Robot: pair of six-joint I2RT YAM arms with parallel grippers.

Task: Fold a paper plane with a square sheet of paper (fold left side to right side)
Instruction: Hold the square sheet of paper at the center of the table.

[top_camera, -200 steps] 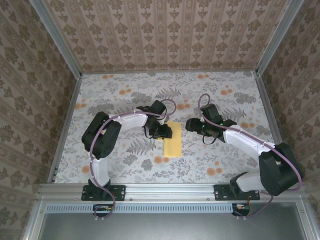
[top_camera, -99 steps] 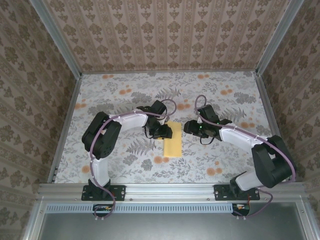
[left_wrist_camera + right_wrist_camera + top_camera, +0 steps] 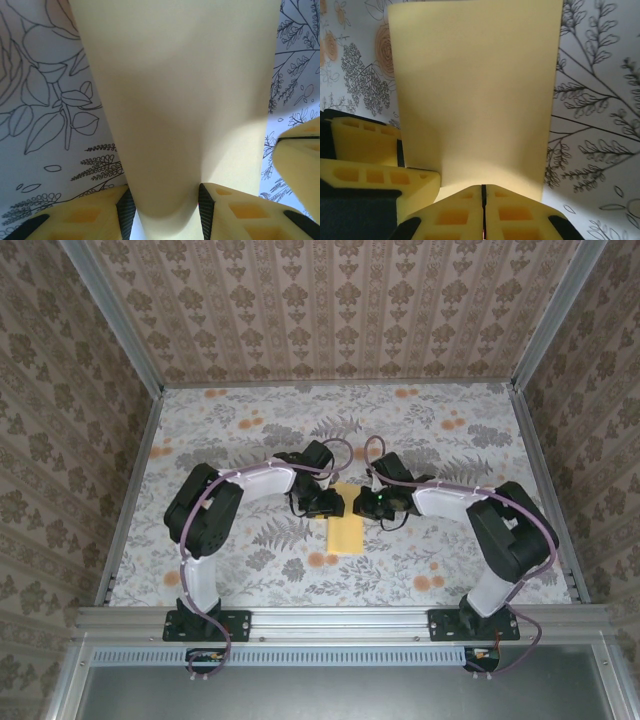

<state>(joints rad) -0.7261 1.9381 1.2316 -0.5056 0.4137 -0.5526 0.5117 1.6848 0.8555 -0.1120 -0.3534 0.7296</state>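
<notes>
Right hand (image 3: 483, 189), fully closed, against yellow paper (image 3: 475, 100)

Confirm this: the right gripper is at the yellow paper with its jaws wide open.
Not quite. The right gripper is at the yellow paper, but its jaws are shut, fingertips pressed together, as the right wrist view shows.

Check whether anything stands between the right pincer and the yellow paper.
Nothing visible does. The right pincer is shut on the near edge of the square sheet of paper, and the left pincer has the sheet between its fingers.
</notes>
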